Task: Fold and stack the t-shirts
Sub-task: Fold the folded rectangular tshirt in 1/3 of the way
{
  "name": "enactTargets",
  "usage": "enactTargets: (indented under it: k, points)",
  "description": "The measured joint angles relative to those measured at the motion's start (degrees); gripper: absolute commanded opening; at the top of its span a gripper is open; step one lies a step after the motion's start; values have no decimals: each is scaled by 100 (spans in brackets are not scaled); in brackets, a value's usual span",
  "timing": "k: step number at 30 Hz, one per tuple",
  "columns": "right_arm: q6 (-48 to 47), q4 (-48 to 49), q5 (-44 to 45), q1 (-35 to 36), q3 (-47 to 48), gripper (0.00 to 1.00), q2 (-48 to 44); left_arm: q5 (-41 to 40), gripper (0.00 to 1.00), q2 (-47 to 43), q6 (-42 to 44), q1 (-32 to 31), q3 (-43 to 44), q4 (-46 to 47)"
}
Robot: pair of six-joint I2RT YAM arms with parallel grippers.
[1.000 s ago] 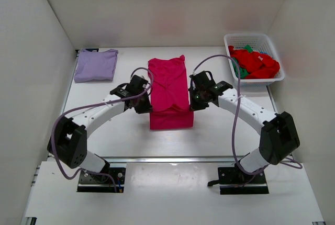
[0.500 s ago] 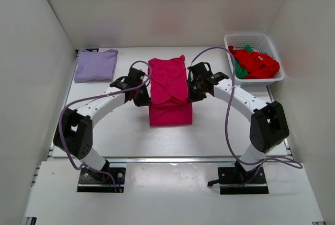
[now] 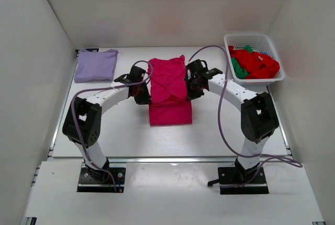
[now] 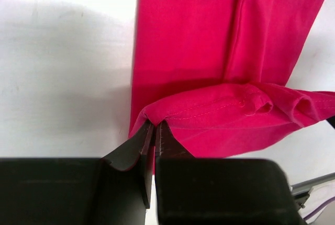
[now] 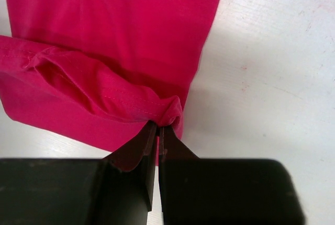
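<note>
magenta shirt fold update: both arms just carried the hem further back

so over the last second both arms swung away from the near edge of the table and toward the back wall, elbows tucking in, dragging the lifted end of the magenta t-shirt with them. the doubled-over layer now covers more of the shirt, and the single layer left showing at the far end is a bit shorter than it was.

the left gripper is clenched tight on the left corner of the stitched hem, and the right gripper is pinched on the opposite corner the same way. both wrist views show the cloth bunched right at the fingertips, with the hem sagging a little between the two grips and hanging above the flat layer underneath.

what it means imo: this is mid-fold, the end-over-end fold of a shirt that's already narrowed into a strip in the middle of the table. the hem isn't laid down yet, so nothing's finished on this one.

rest of the job: the lavender t-shirt sits folded at the far left corner, well apart, which looks like the stack spot. the white lattice basket at far right holds the red t-shirts plus a green one, all crumpled, so plenty left.
</note>
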Motion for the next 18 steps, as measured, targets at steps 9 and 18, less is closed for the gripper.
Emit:
enactTargets:
  k: [9, 18]
  points:
    - [-116, 42, -70, -127, 85, 0, 356, 103, 1, 461, 55, 120, 339, 87]
    - [-273, 101, -114, -175, 459, 5, 789, 127, 6, 717, 83, 175, 428, 162]
